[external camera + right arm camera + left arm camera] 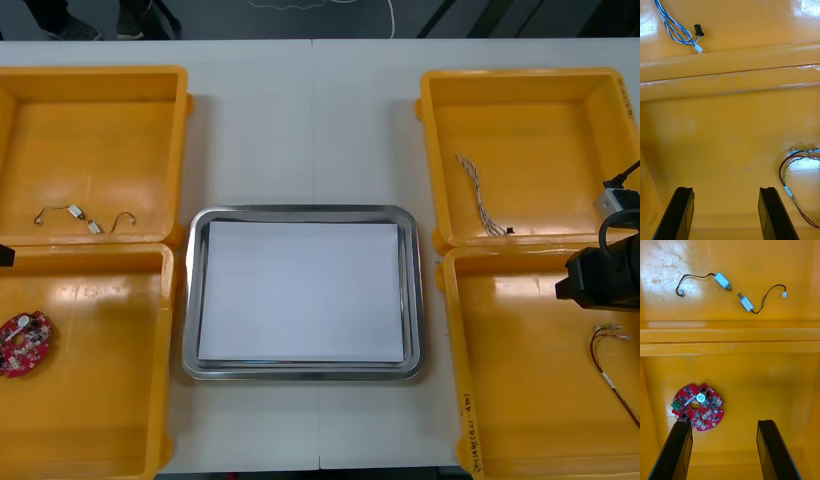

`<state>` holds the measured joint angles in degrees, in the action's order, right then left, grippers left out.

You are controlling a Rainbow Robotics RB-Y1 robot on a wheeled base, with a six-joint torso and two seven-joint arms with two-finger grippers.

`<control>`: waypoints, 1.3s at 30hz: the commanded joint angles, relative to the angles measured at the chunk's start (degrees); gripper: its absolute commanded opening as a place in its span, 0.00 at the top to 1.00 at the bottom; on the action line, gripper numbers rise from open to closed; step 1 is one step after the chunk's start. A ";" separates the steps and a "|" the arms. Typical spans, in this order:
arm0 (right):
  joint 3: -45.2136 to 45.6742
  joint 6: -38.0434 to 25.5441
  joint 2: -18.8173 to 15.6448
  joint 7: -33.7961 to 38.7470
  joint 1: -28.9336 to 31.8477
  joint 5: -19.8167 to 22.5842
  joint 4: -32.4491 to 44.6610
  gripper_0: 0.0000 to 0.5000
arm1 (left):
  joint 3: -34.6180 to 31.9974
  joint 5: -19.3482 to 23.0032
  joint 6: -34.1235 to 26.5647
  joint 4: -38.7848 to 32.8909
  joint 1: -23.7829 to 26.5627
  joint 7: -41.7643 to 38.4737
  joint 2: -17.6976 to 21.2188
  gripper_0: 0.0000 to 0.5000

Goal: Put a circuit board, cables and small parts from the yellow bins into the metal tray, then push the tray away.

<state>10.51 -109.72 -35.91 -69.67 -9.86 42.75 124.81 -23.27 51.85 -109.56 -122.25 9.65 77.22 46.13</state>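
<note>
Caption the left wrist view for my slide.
Open left gripper above a yellow bin, round red circuit board beside one finger, small metal parts in the next bin.

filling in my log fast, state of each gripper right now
Left gripper: jaws open, empty, over the near left yellow bin by the red circuit board.
Right gripper: jaws open, empty, over the near right yellow bin.

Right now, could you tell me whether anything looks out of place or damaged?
Nothing stands out. The metal tray sits square between the yellow bins; the circuit board and cables lie inside them. Left gripper and right gripper hang open over the near bins.
</note>
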 commanded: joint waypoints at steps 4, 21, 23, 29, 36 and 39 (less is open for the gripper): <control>0.04 -0.28 -2.33 0.85 0.63 -0.47 1.76 0.00 | -0.02 0.01 -0.44 -1.77 0.63 -0.84 2.65 0.00; 0.04 -0.28 -2.33 0.85 0.63 -0.47 1.76 0.00 | -0.02 0.01 -0.44 -1.77 0.63 -0.84 2.65 0.00; 0.04 -0.28 -2.33 0.85 0.63 -0.47 1.76 0.00 | -0.02 0.01 -0.44 -1.77 0.63 -0.84 2.65 0.00; 0.04 -0.28 -2.33 0.85 0.63 -0.47 1.76 0.00 | -0.02 0.01 -0.44 -1.77 0.63 -0.84 2.65 0.00; 0.04 -0.28 -2.33 0.85 0.63 -0.47 1.76 0.00 | -0.02 0.01 -0.44 -1.77 0.63 -0.84 2.65 0.00; 0.04 -0.28 -2.33 0.85 0.63 -0.47 1.76 0.00 | -0.02 0.01 -0.44 -1.77 0.63 -0.84 2.65 0.00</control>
<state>10.51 -109.72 -35.91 -69.67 -9.86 42.75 124.81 -23.27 51.85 -109.56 -122.25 9.65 77.22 46.13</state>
